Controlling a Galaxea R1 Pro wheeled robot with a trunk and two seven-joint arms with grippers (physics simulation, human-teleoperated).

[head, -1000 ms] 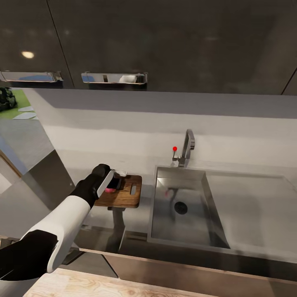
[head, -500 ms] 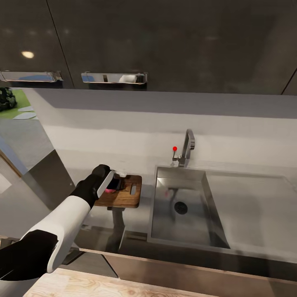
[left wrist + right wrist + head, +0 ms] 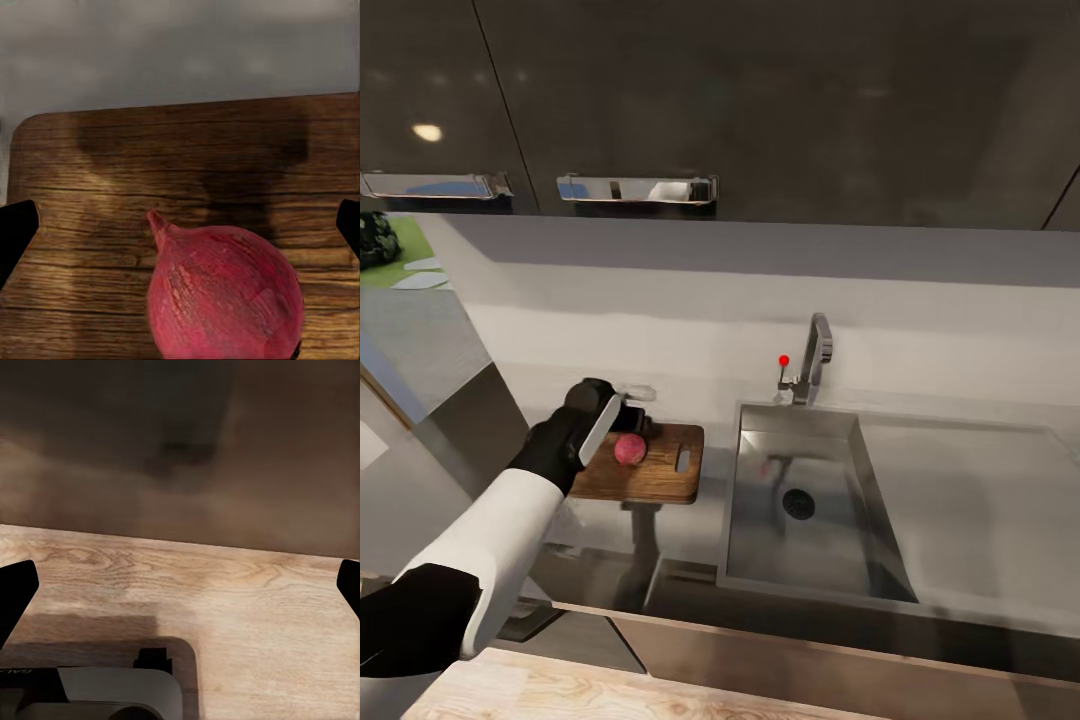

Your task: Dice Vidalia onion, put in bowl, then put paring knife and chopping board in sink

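The Vidalia onion (image 3: 628, 449) is sitting on the chopping board (image 3: 650, 476), which is resting on the countertop (image 3: 690, 560) just left of the sink (image 3: 800, 510). The left gripper (image 3: 632, 405) is hovering above and behind it with its fingers spread wide apart and touching nothing; in the left wrist view the dark fingertips (image 3: 16, 232) are showing at both edges, with the onion (image 3: 225, 296) free between them. The right gripper's fingertips (image 3: 15, 589) are likewise parting widely, facing pale wood floor.

The onion is looking firm, round and smooth-skinned (likely to roll), so gripping across its widest middle seems safest.

Compared with half a second ago, the left gripper has lifted off and drawn back, leaving the previously covered onion fully exposed on the board.
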